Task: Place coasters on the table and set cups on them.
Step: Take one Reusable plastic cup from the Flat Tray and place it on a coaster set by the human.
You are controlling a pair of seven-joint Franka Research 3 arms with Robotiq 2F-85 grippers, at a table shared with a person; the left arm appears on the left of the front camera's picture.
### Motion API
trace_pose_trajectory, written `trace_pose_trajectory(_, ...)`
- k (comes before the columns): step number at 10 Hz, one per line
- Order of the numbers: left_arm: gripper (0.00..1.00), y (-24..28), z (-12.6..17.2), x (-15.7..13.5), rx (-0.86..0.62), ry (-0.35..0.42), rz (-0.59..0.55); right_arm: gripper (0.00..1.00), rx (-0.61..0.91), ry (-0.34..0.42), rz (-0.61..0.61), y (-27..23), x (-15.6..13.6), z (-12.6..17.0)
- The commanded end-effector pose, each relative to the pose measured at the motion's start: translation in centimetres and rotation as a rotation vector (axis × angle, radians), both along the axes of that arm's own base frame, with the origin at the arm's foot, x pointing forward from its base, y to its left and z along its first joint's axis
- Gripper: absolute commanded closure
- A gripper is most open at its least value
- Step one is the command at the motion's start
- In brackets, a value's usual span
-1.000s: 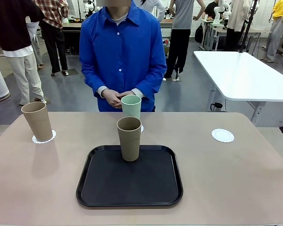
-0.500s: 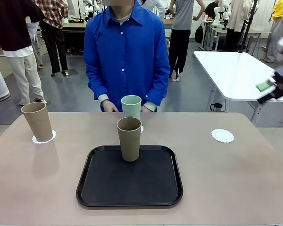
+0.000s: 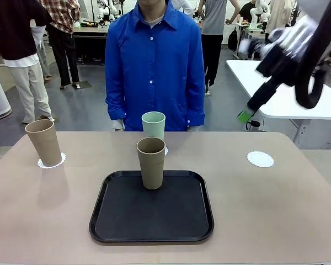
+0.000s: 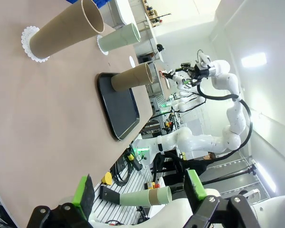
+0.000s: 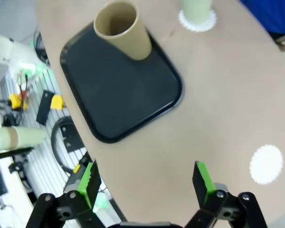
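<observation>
Nearest, a tan cup (image 3: 151, 163) is seen standing upright on the black tray (image 3: 121, 221). Farther back, another tan cup (image 3: 43, 142) is set on a coaster (image 3: 51, 163) at the left of the table (image 3: 265, 210), and a bare coaster (image 3: 260, 159) lies at the right. Beyond, the mint cup (image 3: 153, 126) is set on a third coaster (image 5: 206, 23), before a person in blue (image 3: 154, 66). The left gripper (image 4: 138, 190) and right gripper (image 5: 146, 183) are held wide and empty.

You have two brown cups (image 3: 43, 142) and one green cup (image 3: 153, 125), so three. You also have three coasters (image 3: 260, 159), one black tray (image 3: 154, 216) and one table (image 3: 265, 210).
</observation>
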State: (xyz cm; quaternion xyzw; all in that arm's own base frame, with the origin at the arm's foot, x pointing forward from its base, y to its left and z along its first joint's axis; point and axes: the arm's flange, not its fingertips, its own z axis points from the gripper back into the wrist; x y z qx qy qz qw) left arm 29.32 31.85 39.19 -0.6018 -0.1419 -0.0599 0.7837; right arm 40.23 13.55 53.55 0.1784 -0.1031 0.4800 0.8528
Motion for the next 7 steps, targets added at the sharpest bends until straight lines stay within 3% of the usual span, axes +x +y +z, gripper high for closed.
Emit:
trace_pose_trajectory(1,0.0,-0.1,0.3,-0.1,0.007,0.016,0.011,0.0,-0.071,-0.065,0.081,1.8,0.9,-3.1)
trace_pose_trajectory(3,0.0,-0.1,0.3,-0.1,0.007,0.016,0.011,0.0,-0.147,-0.086,0.152,4.3,1.7,-6.1)
trace_pose_trajectory(6,0.0,-0.1,0.3,-0.1,0.007,0.016,0.011,0.0,-0.132,-0.02,0.176,5.3,3.5,-9.6)
trace_pose_trajectory(7,0.0,-0.1,0.3,-0.1,0.007,0.016,0.011,0.0,-0.139,-0.051,0.155,5.5,2.1,-7.9)
